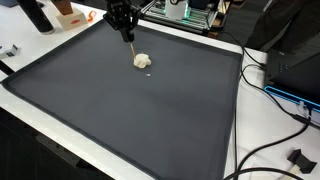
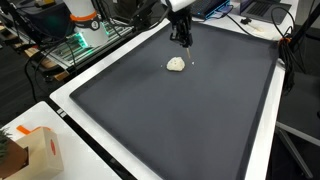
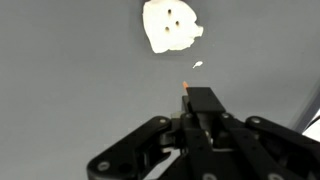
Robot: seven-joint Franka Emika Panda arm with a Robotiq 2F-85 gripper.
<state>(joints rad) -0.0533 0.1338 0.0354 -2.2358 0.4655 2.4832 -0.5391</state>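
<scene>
Gripper [image 3: 204, 108] clamped tight on orange-tipped stick [image 3: 186, 88], tip just beside white lump [image 3: 170, 25] on dark mat [image 1: 150, 120]. Most of the stick shows below the fingers, type unclear.

A dark mat [image 1: 130, 115] covers a white table [image 2: 78, 117]. Black cables [image 1: 283, 137] trail beside the mat (past its edge), and a cardboard box [image 2: 42, 150] sits off one corner.

I'm working in what looks like a robotics lab or electronics workshop. A white bench top [image 2: 80, 116] carries a large dark grey rubber mat [image 1: 120, 110], and loose black cables [image 1: 262, 85] trail along its edge. An open rack of green-lit electronics [image 2: 78, 42] stands just beside it, and a small brown cardboard box [image 2: 40, 150] sits on a neighbouring surface.
</scene>
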